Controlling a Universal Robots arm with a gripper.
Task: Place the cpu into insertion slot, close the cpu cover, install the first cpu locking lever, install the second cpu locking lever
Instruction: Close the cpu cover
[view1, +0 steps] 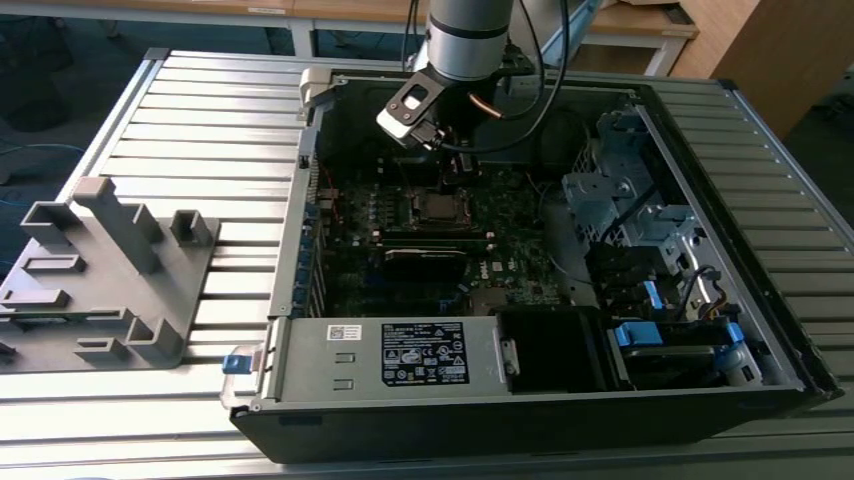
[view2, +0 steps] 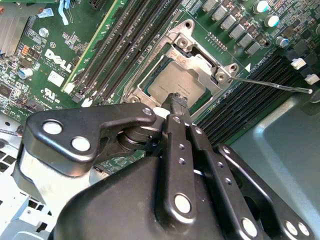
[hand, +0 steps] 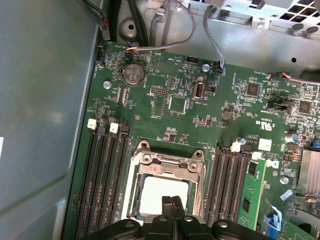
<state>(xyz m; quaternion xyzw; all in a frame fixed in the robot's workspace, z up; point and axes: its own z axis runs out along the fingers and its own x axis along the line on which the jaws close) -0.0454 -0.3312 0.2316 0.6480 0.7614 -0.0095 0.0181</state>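
The gripper has its two black fingers pressed together with only a thin seam between them, and it holds nothing. In both wrist views the narrow tips hang right over the cpu; whether they touch its top cannot be told.

The cpu is a flat square with a dull, pale metal face. It sits in its socket on the green circuit board, between two banks of long black memory slots. The cpu cover, a shiny stamped steel frame with an open window, lies down flat around the chip. A thin, straight wire locking lever reaches out from one corner of the socket across the slots.

In the first wrist view the gripper hides the near edge of the cpu and of the cover. In the second, the gripper's black linkage covers the opposite side of the socket.

In the exterior view the gripper reaches into an open black computer case. The case lies on a ribbed metal bench, towards the bench's edge on the exterior view's right. The cpu shows there as a small dark square just beside the tips.
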